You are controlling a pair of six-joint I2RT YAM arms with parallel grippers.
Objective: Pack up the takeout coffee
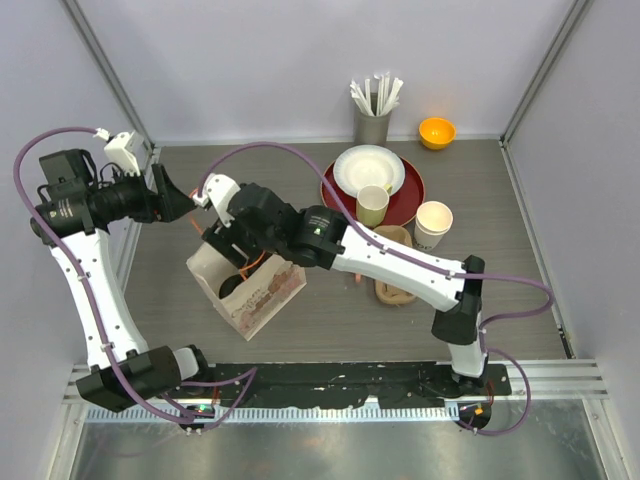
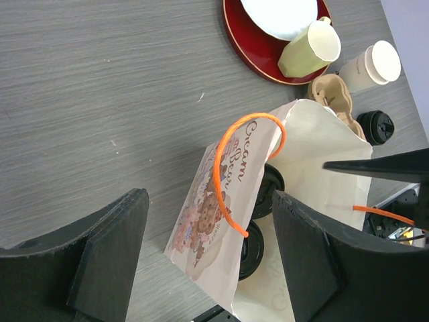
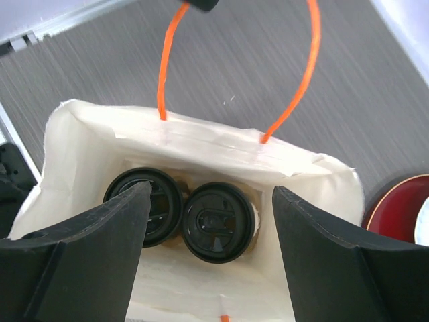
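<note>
Two takeout coffee cups with black lids (image 3: 144, 204) (image 3: 218, 221) stand side by side inside an open white paper bag (image 1: 262, 300) with orange handles. Their lids also show in the left wrist view (image 2: 271, 191) (image 2: 251, 248). My right gripper (image 3: 209, 228) is open and empty, just above the bag's mouth over the cups; it also shows in the top view (image 1: 232, 262). My left gripper (image 1: 178, 195) is open and empty, up and to the left of the bag. In its own view (image 2: 208, 231) one orange handle (image 2: 228, 168) stands free between its fingers.
A red plate (image 1: 410, 195) holds a white plate and a pale green mug (image 1: 372, 205). A lidless paper cup (image 1: 433, 225), a cardboard carrier (image 1: 395, 265) and a loose black lid (image 2: 375, 126) lie right of the bag. A straw holder (image 1: 371, 120) and an orange bowl (image 1: 437, 132) stand at the back.
</note>
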